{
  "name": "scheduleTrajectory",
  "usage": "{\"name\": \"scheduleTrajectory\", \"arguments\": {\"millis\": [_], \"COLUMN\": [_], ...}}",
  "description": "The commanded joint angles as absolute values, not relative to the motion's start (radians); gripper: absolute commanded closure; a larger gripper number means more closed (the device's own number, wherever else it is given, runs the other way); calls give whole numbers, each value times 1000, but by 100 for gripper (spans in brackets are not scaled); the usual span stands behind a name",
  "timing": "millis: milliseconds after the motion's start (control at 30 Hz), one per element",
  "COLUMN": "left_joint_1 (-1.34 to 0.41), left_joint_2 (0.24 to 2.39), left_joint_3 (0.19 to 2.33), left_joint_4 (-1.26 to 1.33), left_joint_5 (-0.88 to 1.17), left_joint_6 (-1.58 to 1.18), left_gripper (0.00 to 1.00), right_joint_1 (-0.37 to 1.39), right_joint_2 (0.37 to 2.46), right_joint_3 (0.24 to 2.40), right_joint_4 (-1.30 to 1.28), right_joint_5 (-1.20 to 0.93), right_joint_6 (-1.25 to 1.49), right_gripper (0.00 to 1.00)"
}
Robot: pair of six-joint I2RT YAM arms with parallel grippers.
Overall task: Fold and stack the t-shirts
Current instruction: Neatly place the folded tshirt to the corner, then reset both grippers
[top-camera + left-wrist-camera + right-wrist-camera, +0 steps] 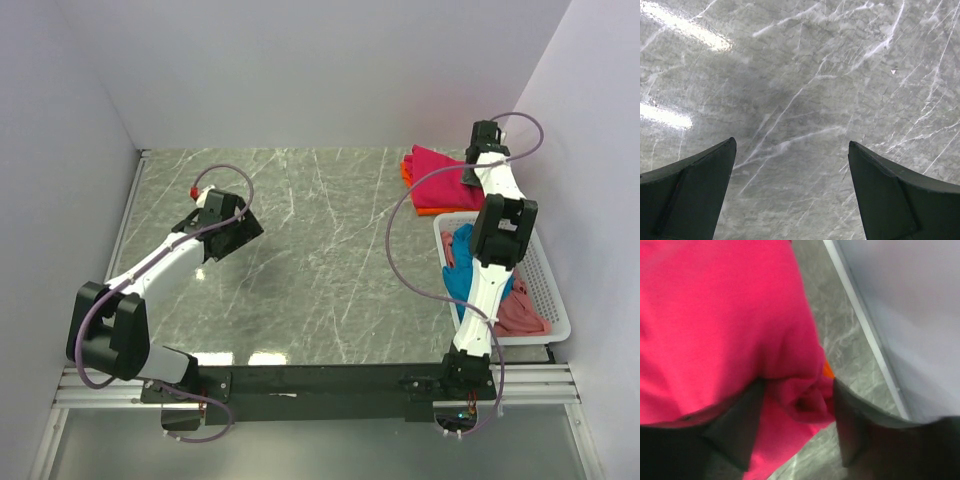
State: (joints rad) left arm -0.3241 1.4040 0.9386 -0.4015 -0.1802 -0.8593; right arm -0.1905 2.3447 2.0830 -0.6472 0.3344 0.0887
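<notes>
Magenta t-shirt (437, 172) sits at the far right of the table (300, 260), lying over the orange t-shirt (407, 176), just beyond the basket (550, 300), and the right gripper (799, 390) is down on it, jaws parted with a pucker of magenta cloth between them! The risk here: if that pucker snags a finger as the arm lifts, the fold could be dragged open and the stack skewed off the orange one beneath. The wall is close too, so there is little room to swing. Left gripper (791, 145) hangs wide open over the marble, holding nothing. Hard to read: the right wrist view is blurred, so whether the pads touch the cloth can't be told. From above, the arm covers part of the stack, orange shows only as slivers, and the teal t-shirt (460, 262) and pink t-shirt (522, 316) in the basket are half hidden
</notes>
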Motion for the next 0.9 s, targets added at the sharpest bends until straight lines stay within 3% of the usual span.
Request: {"name": "scheduleTrajectory", "arguments": {"millis": [0, 67, 367, 667, 867], "left_joint_1": [-325, -325, -325, -328, -327], "left_joint_2": [1405, 1401, 1284, 1154, 1059], "left_joint_3": [983, 985, 962, 943, 925], "left_joint_4": [-400, -402, -449, -545, -571], "left_joint_5": [-178, -175, -224, -258, -299], "left_joint_6": [-864, -865, -874, -928, -966], "left_gripper": [1, 1, 1, 1, 1], "right_joint_1": [-192, -192, -157, 24, 152], "right_joint_2": [2335, 2330, 2062, 1578, 1159], "right_joint_3": [2149, 2158, 2094, 1671, 1132], "right_joint_4": [-649, -653, -706, -651, -467], "right_joint_5": [380, 405, 422, 479, 287], "right_joint_6": [109, 117, 126, 262, 451], "right_gripper": [32, 23, 17, 16, 16]}}
